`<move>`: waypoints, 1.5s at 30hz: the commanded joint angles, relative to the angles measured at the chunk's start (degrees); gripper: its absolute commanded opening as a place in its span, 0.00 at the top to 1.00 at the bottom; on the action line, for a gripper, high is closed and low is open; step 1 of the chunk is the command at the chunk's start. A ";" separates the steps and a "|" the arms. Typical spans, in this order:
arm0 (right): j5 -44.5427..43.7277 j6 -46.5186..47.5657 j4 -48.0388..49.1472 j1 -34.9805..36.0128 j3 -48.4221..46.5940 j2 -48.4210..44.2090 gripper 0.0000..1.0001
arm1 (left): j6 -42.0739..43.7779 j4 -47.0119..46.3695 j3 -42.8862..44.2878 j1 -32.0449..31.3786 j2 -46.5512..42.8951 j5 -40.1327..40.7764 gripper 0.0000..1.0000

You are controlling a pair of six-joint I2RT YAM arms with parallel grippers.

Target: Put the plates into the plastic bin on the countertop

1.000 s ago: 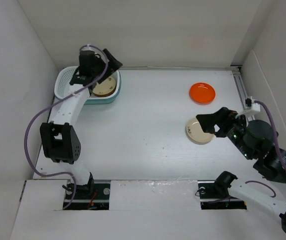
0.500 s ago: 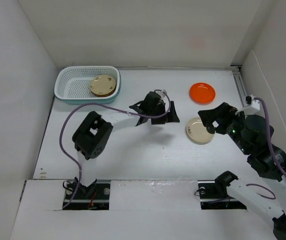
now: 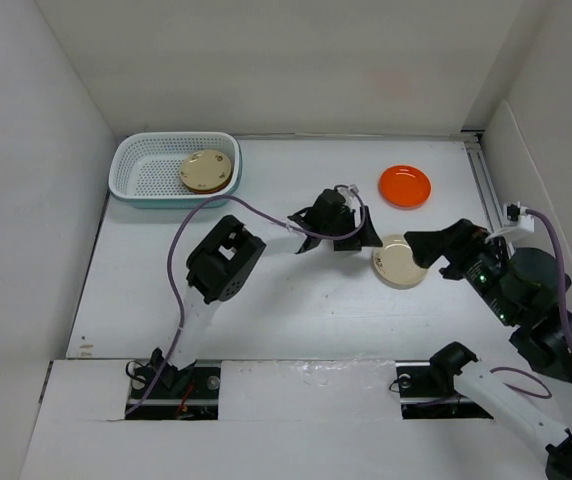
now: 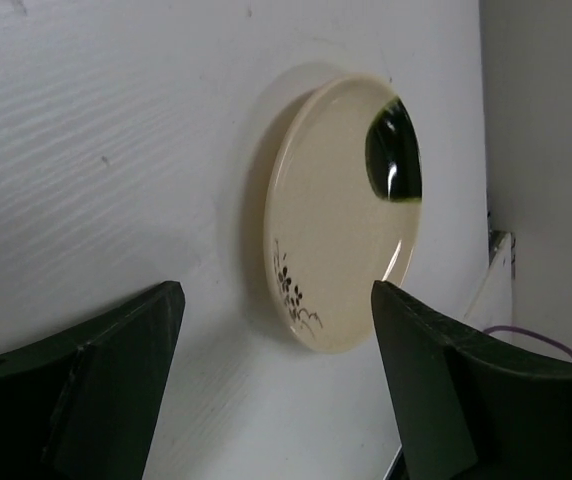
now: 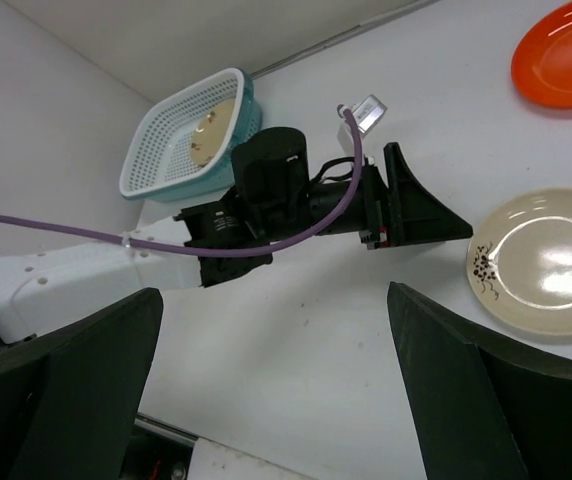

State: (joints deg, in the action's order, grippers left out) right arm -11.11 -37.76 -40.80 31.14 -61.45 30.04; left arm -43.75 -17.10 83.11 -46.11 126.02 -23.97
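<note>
A beige plate with dark marks (image 3: 398, 260) lies on the white countertop (image 3: 296, 300) right of centre; it also shows in the left wrist view (image 4: 341, 210) and the right wrist view (image 5: 546, 262). An orange plate (image 3: 405, 186) lies behind it, also at the right wrist view's top right (image 5: 563, 55). The teal plastic bin (image 3: 146, 170) at the back left holds a beige plate (image 3: 207, 171). My left gripper (image 3: 369, 236) is open and empty, just left of the loose beige plate. My right gripper (image 3: 436, 247) is open and empty, held high above the countertop.
White walls enclose the countertop on the left, back and right. A purple cable (image 3: 256, 212) trails from the left arm across the middle. A rail (image 3: 483, 175) runs along the right wall.
My left arm has swung from the bin across the countertop to the right, up to the loose beige plate. My right gripper has shifted slightly right and nearer.
</note>
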 commanded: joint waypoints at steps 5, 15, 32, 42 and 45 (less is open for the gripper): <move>-0.66 0.76 -0.51 -0.29 -0.78 -1.83 0.00 | -0.73 2.16 3.54 -0.39 6.35 -1.79 0.42; -0.66 0.23 -0.51 -0.29 -0.69 -2.97 0.00 | 0.06 4.09 6.97 -2.06 11.70 -3.63 0.82; -0.75 0.76 0.80 -0.29 -0.08 -2.97 0.00 | 2.44 13.23 0.39 15.76 -18.42 1.47 1.00; 3.46 0.76 8.00 -0.29 3.53 0.36 0.00 | -0.72 23.95 4.77 42.49 -23.01 9.73 1.00; 3.47 1.37 8.63 -0.29 4.05 1.59 0.00 | -0.73 24.65 6.27 47.67 -21.61 10.43 1.00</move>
State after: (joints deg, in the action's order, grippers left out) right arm -9.06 -37.52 -37.43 31.09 -57.95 30.85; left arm -43.51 3.31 86.91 -0.34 103.07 -14.33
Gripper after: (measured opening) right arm 0.999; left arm 0.022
